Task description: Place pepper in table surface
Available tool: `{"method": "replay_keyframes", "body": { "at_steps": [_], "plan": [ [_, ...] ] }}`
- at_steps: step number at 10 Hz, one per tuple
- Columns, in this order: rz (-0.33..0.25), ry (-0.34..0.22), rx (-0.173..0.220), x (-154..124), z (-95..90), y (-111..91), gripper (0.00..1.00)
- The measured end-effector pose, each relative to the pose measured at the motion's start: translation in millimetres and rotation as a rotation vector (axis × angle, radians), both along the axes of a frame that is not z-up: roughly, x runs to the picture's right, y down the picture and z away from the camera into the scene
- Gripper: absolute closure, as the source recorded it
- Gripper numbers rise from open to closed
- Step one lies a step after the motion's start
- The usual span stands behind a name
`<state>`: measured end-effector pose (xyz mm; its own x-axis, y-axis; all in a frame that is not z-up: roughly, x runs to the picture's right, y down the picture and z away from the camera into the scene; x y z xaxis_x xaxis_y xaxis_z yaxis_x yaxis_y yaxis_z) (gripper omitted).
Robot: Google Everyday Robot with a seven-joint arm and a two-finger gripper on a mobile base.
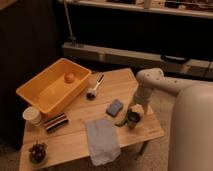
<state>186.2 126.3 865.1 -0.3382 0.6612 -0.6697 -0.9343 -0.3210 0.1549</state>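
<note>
Green pepper (121, 122) on table surface (118, 84), near end effector (136, 108), grip state unclear.

The room is dim, lit in a warm tone. A dark wall (25, 45) rises on the left. A pale shelf (150, 9) crosses the top, and a long pale ledge (115, 54) lines the back, low down, under dark panels. The light wooden table surface (70, 141) stands over a speckled floor (162, 110).

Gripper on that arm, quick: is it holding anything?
Gripper: cannot be told; it hangs above the dark cup; the pepper lies on the table surface beside it.
</note>
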Motion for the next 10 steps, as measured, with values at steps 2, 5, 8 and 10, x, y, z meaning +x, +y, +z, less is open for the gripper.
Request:
{"method": "replay_keyframes", "body": {
  "at_steps": [2, 5, 8, 10],
  "plan": [
    [0.009, -0.042, -0.005, -18.5, 3.2, 7.1, 0.35],
    [-0.002, -0.071, -0.026, -39.4, 12.3, 25.0, 0.39],
    [-0.010, -0.073, -0.043, -46.9, 20.4, 35.4, 0.66],
    [-0.006, -0.067, -0.044, -43.3, 18.2, 34.3, 0.86]
  ]
}}
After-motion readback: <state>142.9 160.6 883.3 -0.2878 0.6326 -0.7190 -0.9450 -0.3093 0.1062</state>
